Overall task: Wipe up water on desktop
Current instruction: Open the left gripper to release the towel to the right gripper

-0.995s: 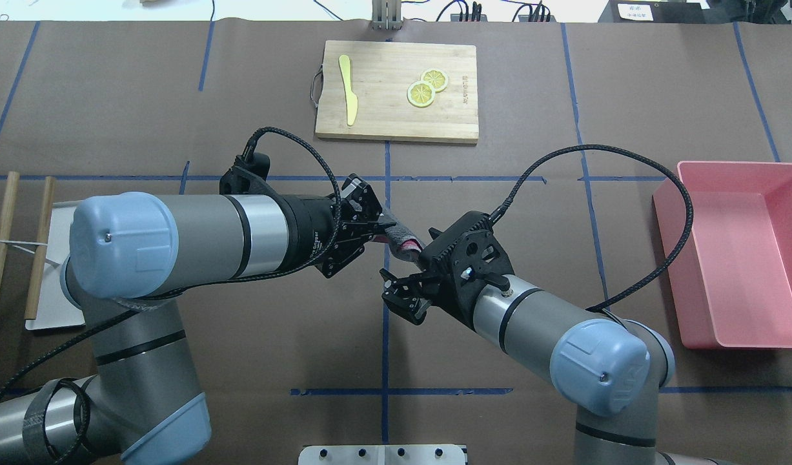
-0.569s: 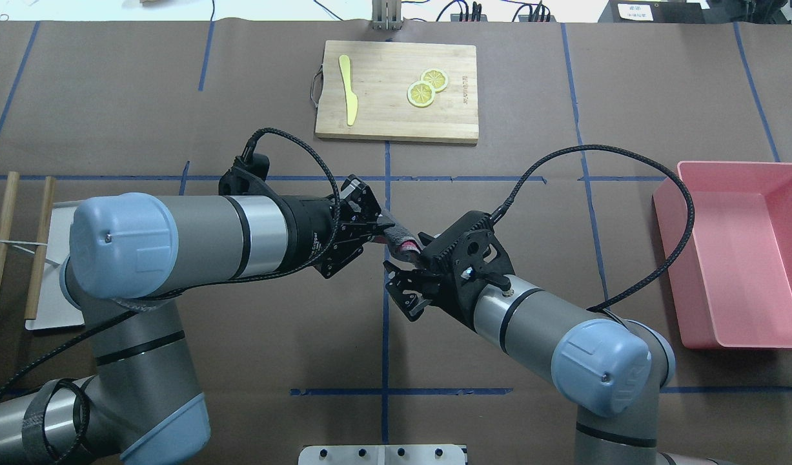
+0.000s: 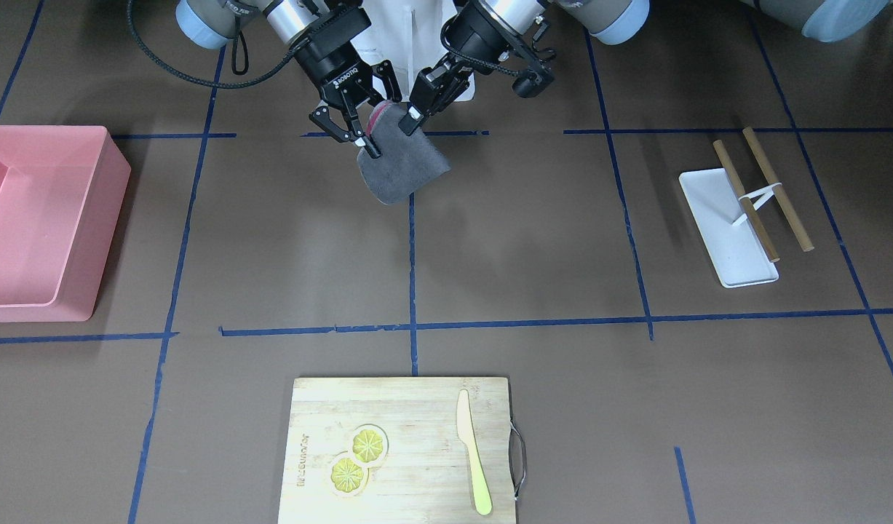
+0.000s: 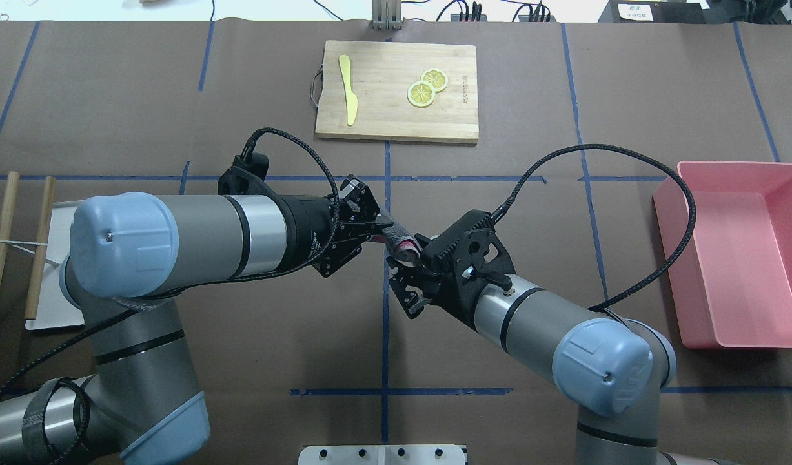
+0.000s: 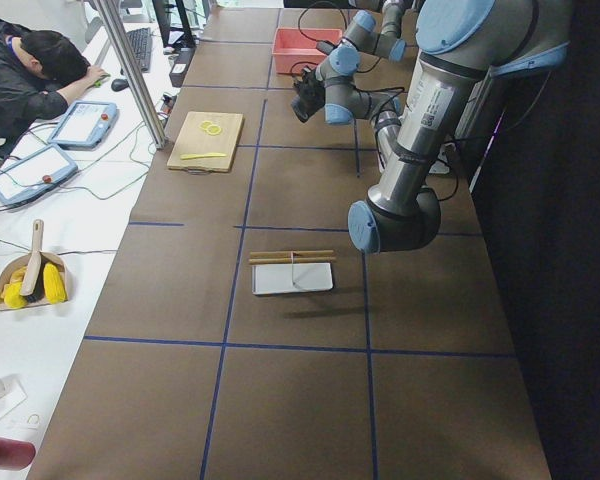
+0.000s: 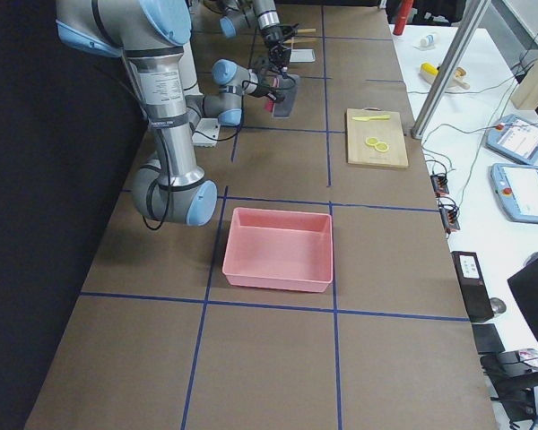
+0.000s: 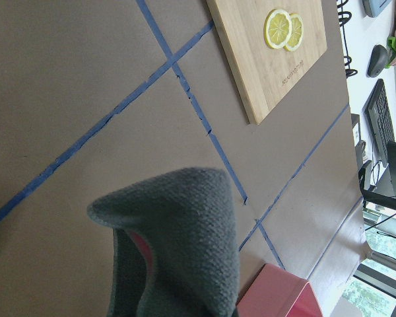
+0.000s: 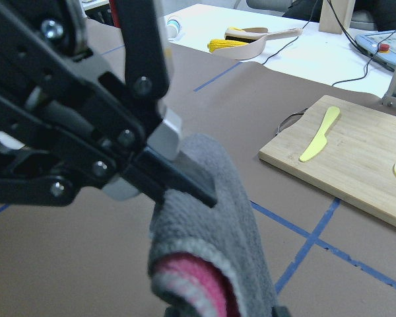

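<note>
Although seen best from the front-facing camera, reads alike in every view: very large, flat, matte brown tabletop (image 3: 526,240), paper-like in finish, crossed by thin blue tape lines (image 3: 413,269) into a grid. Stretches under both arms and under every loose item. Evenly dull in tone, with soft shadows near the middle.

Grey cloth (image 3: 406,171): soft, napped weave, folded over into a rounded flap, pink lining peeking out at the top fold. Hangs above the tabletop near its middle, towards the robot's side. Pinched at its upper edge by the left hand (image 3: 410,122), clenched on it. Right hand (image 3: 353,144) just beside, closing, black fingers about half open and grasping nothing, one tip at the cloth's edge; contact or mere overlap, hard to tell.

Elsewhere on the tabletop:
- Pale bamboo cutting board (image 3: 417,407), rectangular, wire handle at one end, carrying two round lemon slices (image 3: 359,457), slightly overlapped, and a flat yellow knife (image 3: 474,466).
- Pink plastic bin (image 3: 100,240), deep and rectangular with rounded corners, on the robot's right.
- Small white rectangular tray (image 3: 730,233) on the robot's left, with two slim wooden rods (image 3: 774,189) joined by a white tie, one across the tray's edge, the other just beside.
</note>
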`<state>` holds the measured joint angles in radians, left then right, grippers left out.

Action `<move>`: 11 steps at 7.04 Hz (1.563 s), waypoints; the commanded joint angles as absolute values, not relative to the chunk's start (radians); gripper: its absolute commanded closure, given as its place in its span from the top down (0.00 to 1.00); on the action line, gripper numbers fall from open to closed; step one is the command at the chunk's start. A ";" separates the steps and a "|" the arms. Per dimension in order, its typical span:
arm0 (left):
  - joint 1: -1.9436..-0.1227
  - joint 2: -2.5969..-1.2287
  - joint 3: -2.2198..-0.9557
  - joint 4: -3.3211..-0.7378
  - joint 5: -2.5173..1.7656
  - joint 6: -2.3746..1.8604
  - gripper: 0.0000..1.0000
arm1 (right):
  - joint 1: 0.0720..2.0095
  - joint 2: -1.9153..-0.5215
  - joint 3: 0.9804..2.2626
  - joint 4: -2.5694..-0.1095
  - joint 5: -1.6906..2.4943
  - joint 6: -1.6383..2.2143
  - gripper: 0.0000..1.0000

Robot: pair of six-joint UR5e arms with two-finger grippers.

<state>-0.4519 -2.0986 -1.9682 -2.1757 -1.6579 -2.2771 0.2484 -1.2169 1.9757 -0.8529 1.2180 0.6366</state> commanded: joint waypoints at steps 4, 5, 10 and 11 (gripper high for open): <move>-0.453 -2.098 -1.968 -2.175 -1.658 -2.276 0.06 | 0.249 -1.218 1.988 -0.856 1.224 0.649 0.00; -0.453 -2.098 -1.968 -2.175 -1.658 -2.275 0.06 | 0.249 -1.216 1.988 -0.856 1.224 0.649 0.00; -0.454 -2.094 -1.970 -2.178 -1.660 -2.203 1.00 | 0.249 -1.218 1.988 -0.856 1.224 0.649 0.00; -0.454 -2.094 -1.970 -2.178 -1.660 -2.203 1.00 | 0.249 -1.218 1.988 -0.856 1.224 0.649 0.00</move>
<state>-0.4540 -2.0940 -1.9694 -2.1788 -1.6597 -2.2115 0.2484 -1.2174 1.9880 -0.8560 1.2241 0.6489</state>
